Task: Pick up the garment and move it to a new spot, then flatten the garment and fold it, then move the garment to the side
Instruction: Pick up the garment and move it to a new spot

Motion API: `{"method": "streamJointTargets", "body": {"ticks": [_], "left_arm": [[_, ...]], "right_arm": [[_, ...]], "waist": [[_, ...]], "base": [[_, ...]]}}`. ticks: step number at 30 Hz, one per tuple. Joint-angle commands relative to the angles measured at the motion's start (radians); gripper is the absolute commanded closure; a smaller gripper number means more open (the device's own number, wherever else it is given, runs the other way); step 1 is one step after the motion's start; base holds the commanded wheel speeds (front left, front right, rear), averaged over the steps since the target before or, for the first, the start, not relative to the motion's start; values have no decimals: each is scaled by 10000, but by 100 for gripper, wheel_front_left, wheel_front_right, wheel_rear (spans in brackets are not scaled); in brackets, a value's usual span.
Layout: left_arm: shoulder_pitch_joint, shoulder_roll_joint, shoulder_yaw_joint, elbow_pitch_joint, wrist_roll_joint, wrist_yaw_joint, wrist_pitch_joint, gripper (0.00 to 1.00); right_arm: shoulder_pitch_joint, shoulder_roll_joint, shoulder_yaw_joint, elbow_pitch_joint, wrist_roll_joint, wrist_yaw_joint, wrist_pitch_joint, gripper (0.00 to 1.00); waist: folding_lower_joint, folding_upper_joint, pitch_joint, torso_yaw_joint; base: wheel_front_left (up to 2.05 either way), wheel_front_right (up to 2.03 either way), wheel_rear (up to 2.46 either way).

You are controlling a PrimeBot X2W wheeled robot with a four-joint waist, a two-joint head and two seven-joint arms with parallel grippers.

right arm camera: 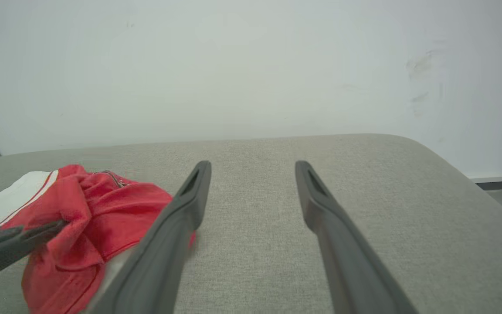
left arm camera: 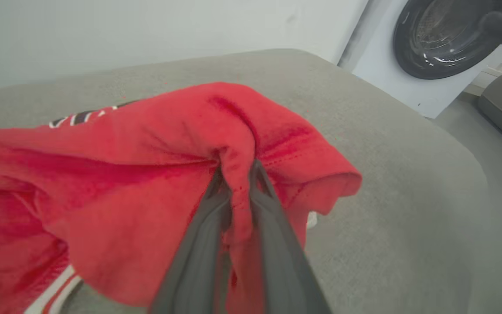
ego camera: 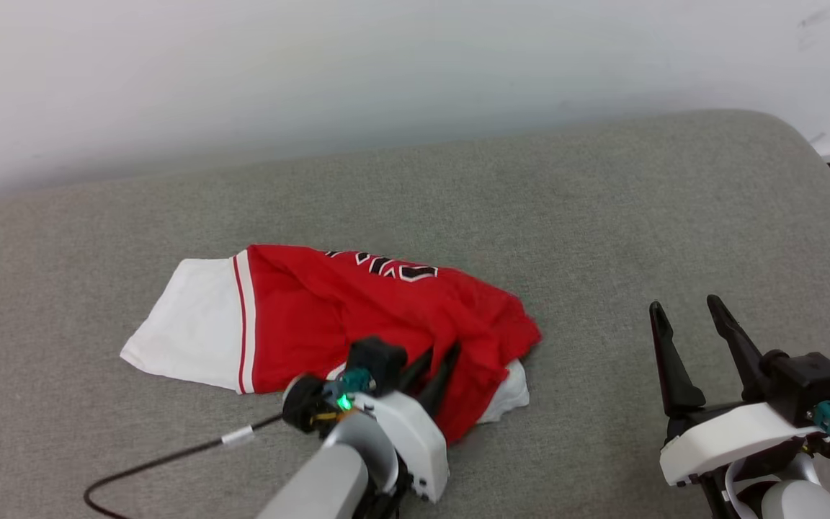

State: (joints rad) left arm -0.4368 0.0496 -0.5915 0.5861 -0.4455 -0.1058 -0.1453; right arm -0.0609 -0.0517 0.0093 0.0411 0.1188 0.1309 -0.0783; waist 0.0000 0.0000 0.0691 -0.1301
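The garment (ego camera: 314, 317) lies crumpled left of centre on the grey padded surface (ego camera: 602, 216). The left hand (ego camera: 442, 357) pinches its red fold; the right hand (ego camera: 684, 306), lower right, stands spread apart, clear of the cloth.

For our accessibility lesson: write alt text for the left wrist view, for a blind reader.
The left hand pinches a bunched fold of the red garment over a grey padded surface. Behind are a pale wall and, upper right, a white machine with a round dark door.
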Motion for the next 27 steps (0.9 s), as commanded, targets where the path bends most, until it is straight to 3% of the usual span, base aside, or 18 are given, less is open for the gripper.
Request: {"method": "streamJointTargets", "body": {"ticks": [1, 2, 12, 20, 27], "left_arm": [[231, 12, -176, 102, -125, 70, -114, 17], [361, 13, -330, 190, -144, 88, -134, 0], [648, 15, -669, -335, -28, 608, -1144, 0], [1193, 552, 727, -2257, 439, 1578, -1207, 0], [2043, 1360, 2076, -2990, 579, 2499, -1200, 0]], "right_arm": [[-106, 20, 8, 73, 61, -3, -92, 0], [-148, 20, 3, 114, 104, -3, -112, 0], [-119, 20, -172, 441, 41, -3, -249, 0], [233, 20, -242, 473, 54, -3, -155, 0], [485, 19, -262, 397, 21, -3, -64, 0]], "waist": [[0, 0, 136, -46], [0, 0, 159, -25], [0, 0, -292, 564], [0, 0, -768, 990], [0, 0, -892, 1162]], "base": [[0, 0, 0], [0, 0, 0], [0, 0, 0], [0, 0, 0], [0, 0, 0]]}}
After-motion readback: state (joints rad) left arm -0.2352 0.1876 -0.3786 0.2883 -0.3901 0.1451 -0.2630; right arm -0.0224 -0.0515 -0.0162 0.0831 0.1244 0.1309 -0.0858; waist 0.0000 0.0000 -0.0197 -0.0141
